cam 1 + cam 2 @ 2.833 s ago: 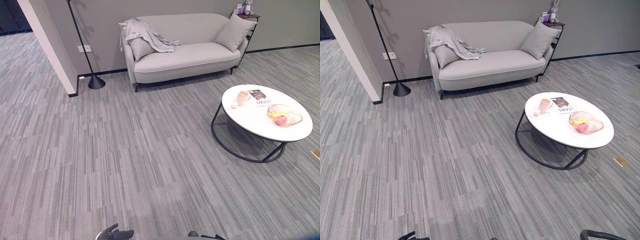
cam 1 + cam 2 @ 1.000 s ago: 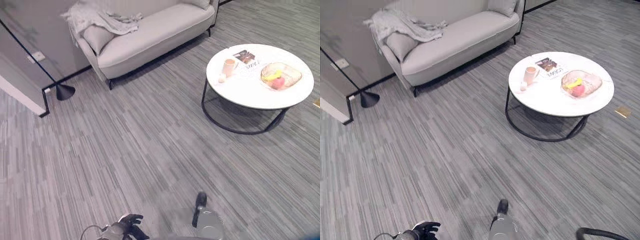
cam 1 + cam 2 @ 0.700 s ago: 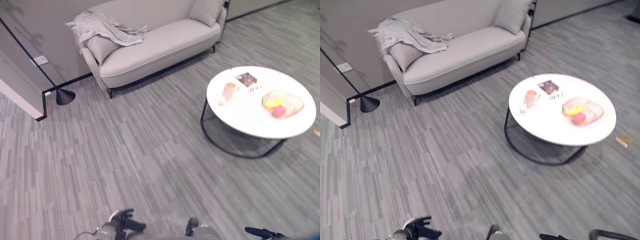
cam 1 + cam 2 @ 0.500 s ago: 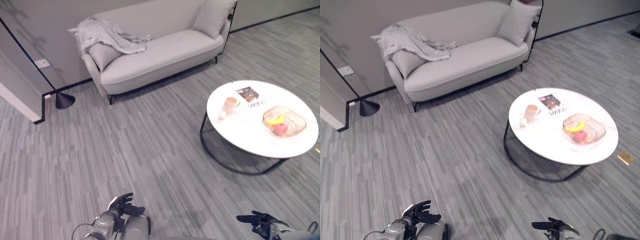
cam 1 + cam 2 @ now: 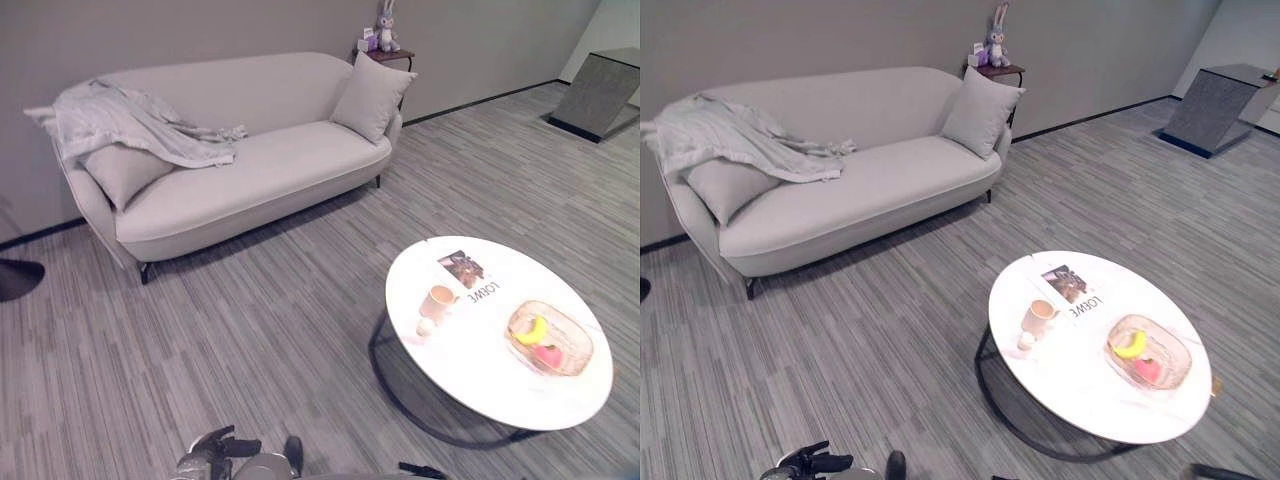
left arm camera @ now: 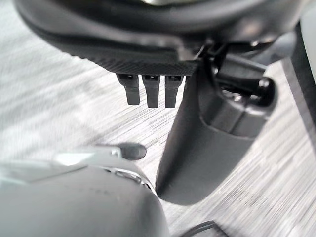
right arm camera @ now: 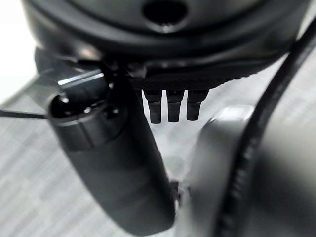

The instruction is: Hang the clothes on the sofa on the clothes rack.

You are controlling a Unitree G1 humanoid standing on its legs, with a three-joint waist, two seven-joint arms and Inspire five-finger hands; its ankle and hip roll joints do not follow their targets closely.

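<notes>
the garment [image 5: 130,125] lies draped over the left arm and backrest of the sofa [image 5: 250,175], its lower edge trailing onto a cushion [image 5: 118,170] at the left end of the seat and out toward the seat's middle. a second cushion [image 5: 370,97] leans at the right end of the sofa. behind that end a small side table [image 5: 392,55] carries a toy rabbit [image 5: 383,26]. no rack is in sight.

the left hand [image 5: 215,452] hangs low at the near edge of the left eye view, fingers straight and relaxed, holding nothing; its wrist view shows the fingertips [image 6: 150,96] pointing at bare floor. the right hand [image 7: 168,64] appears in its own wrist view, fingers [image 7: 169,111] straight and empty, also over the floor.

step in hand, as judged: approach the sofa; the pickup is not yet begun.

procedure:
1. walk toward the left end of the sofa, not its middle, so the garment falls within reach of both hands.
2. keep left of the round table [image 5: 480,385]; it stands near on the right with a cup [image 5: 438,300], a magazine [image 5: 470,272] and a fruit bowl [image 5: 548,338] on top.
3. raise the hands only when close.
4. grip the cloth where it bunches on the backrest; a hold on the trailing edge is likely to drag the cushion along.
</notes>
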